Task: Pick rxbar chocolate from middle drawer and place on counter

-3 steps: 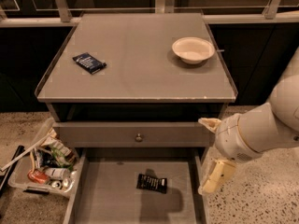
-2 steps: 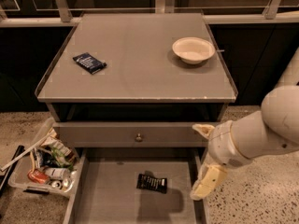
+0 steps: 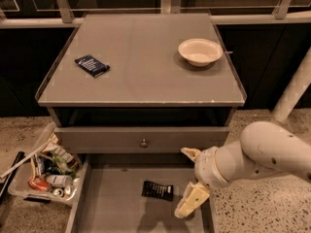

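The rxbar chocolate (image 3: 157, 190) is a small black bar lying flat on the grey floor of the pulled-out middle drawer (image 3: 112, 203), near its centre. My gripper (image 3: 189, 178) hangs over the drawer's right side, just right of the bar and above it. Its pale fingers (image 3: 190, 200) stand apart and hold nothing. The counter (image 3: 141, 62) is the grey cabinet top above the drawer.
A dark blue packet (image 3: 92, 65) lies on the counter's left side and a white bowl (image 3: 199, 51) on its right. A closed drawer front with a round knob (image 3: 144, 142) sits above the open drawer. A clear bin of clutter (image 3: 43, 171) stands on the floor at left.
My arm and gripper have moved left and downward, closer to the black bar in the drawer. The bar, packet and bowl have not moved.
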Robot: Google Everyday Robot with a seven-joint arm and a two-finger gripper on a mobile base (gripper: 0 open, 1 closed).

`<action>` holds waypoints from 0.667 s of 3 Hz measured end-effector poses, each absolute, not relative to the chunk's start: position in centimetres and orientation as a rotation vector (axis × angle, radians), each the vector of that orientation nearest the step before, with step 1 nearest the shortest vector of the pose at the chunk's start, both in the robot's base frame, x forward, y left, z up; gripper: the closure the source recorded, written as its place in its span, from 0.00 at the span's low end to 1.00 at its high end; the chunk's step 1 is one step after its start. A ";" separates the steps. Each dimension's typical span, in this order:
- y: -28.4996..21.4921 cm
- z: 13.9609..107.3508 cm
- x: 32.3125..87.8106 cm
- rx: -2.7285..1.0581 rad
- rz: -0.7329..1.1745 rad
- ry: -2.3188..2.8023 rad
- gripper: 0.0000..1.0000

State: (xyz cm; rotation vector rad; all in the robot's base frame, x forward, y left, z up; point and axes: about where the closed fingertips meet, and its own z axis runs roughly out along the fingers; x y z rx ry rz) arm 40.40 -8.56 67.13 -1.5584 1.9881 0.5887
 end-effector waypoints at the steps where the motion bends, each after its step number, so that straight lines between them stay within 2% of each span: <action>1: -7.8 64.4 40.9 -1.533 0.599 1.886 0.00; 2: -7.2 60.0 40.8 -1.504 0.628 1.820 0.00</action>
